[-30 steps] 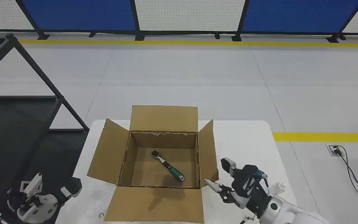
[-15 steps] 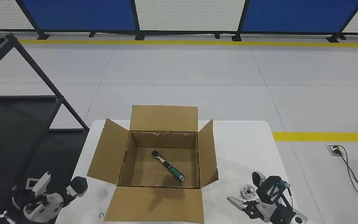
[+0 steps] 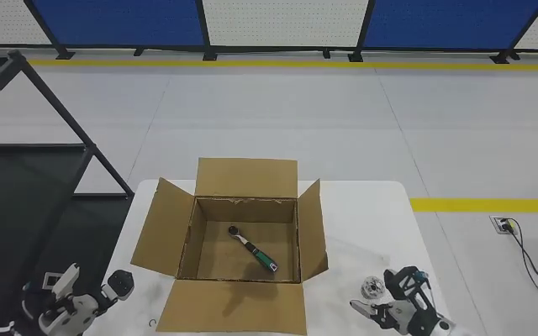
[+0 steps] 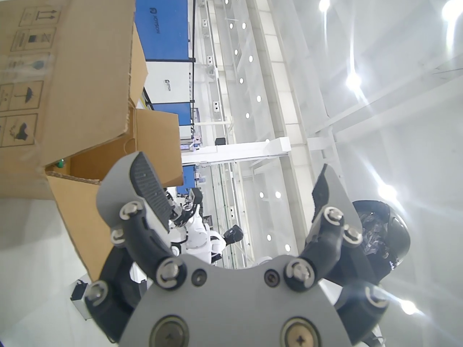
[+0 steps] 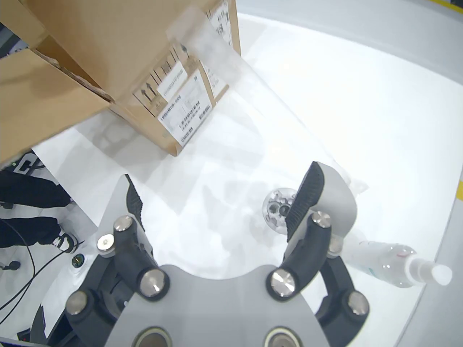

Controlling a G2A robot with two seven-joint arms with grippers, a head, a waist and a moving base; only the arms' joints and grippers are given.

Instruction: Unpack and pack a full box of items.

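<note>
The white table [image 3: 370, 227] is carrying an open cardboard box [image 3: 246, 178], which is standing with all four flaps folded outward. The right gripper [image 5: 221, 178] is hanging over the table's near right part, well apart from the box, with its fingers spread wide and nothing between them. The left gripper [image 4: 231, 167] is sitting off the table's near left corner, tilted up toward the ceiling, with its fingers also gaping wide and empty. A clear spray bottle [image 5: 383, 260] is standing upright close to the table's edge, beside the right gripper. A ratchet wrench [image 3: 252, 249] with a green handle is lying slantwise on the box floor. A small round metal disc [image 5: 273, 205] is resting on the table just beside one right finger.
</note>
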